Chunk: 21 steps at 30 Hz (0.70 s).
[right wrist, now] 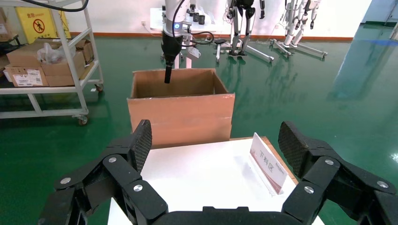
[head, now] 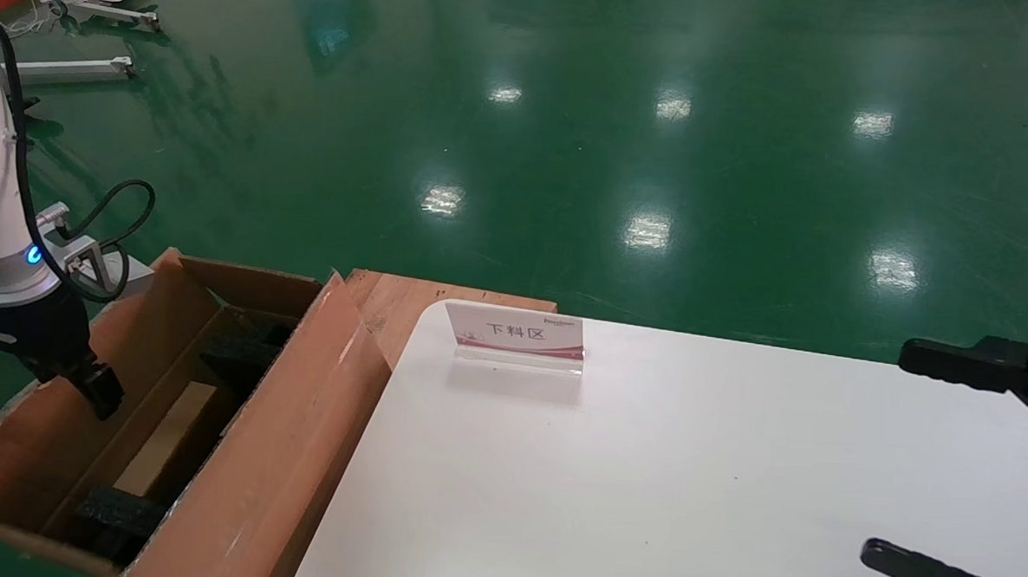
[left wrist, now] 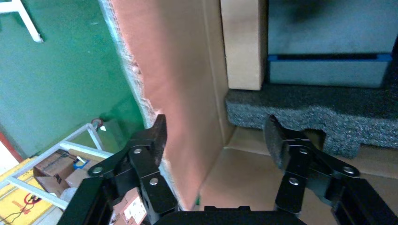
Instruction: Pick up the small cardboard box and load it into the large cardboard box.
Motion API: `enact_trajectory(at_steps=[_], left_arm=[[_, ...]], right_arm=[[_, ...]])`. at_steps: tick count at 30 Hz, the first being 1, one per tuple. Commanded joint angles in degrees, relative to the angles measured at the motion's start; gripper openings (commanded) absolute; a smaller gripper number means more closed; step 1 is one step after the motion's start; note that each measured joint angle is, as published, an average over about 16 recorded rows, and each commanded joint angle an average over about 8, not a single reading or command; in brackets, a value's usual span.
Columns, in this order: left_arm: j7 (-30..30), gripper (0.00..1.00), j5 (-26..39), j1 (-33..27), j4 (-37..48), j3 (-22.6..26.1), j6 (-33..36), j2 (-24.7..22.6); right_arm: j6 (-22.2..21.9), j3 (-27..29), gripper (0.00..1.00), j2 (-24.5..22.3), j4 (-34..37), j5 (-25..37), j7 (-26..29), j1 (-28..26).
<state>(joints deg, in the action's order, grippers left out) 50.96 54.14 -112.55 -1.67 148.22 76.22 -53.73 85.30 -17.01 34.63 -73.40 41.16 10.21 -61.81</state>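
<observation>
1. The white table fills the right and middle of the head view, with the green floor beyond it.
2. The large cardboard box stands open on the floor just beside the table's left edge, its long flaps spread; the right wrist view shows it past the far end of the table.
3. The left arm reaches down over the carton's outer flap. The left gripper hangs at the carton's rim with its jaws spread wide and nothing between them; in the left wrist view one fingertip sits outside the side wall, the other over the inside.
4. The right gripper hovers over the near right part of the table, jaws wide apart and empty.
5. The small cardboard box lies flat at the bottom of the carton, lengthwise, between two black foam blocks at its ends.
6. A small sign with dark characters stands on the table's far left part.
</observation>
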Motion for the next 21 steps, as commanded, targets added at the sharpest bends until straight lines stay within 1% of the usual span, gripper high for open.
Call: enact_trajectory(at_steps=[1, 6, 13, 16, 21], left_arm=[[0.2, 1.0, 0.0, 0.2, 0.0, 0.0, 0.0, 0.1], [-2.0, 1.0, -0.4, -2.4, -0.5, -0.3, 0.4, -1.1], [-8.0, 1.0, -3.3, -9.9, -2.5, -2.5, 1.2, -2.2], [-10.4, 1.0, -5.7, -13.3, -4.5, -4.2, 2.3, -1.6], [-13.3, 1.0, -10.0, -18.8, -9.7, -7.2, 6.7, 0.8]], right_arm=[[0.0, 0.0, 1.0, 0.0, 0.0, 0.0, 0.0, 0.0], [0.0, 0.0, 1.0, 0.0, 0.0, 0.0, 0.0, 0.0], [0.0, 0.0, 1.0, 0.0, 0.0, 0.0, 0.0, 0.0], [0.0, 0.0, 1.0, 0.0, 0.0, 0.0, 0.0, 0.0], [0.0, -0.1, 1.0, 0.0, 0.0, 0.0, 0.0, 0.0]])
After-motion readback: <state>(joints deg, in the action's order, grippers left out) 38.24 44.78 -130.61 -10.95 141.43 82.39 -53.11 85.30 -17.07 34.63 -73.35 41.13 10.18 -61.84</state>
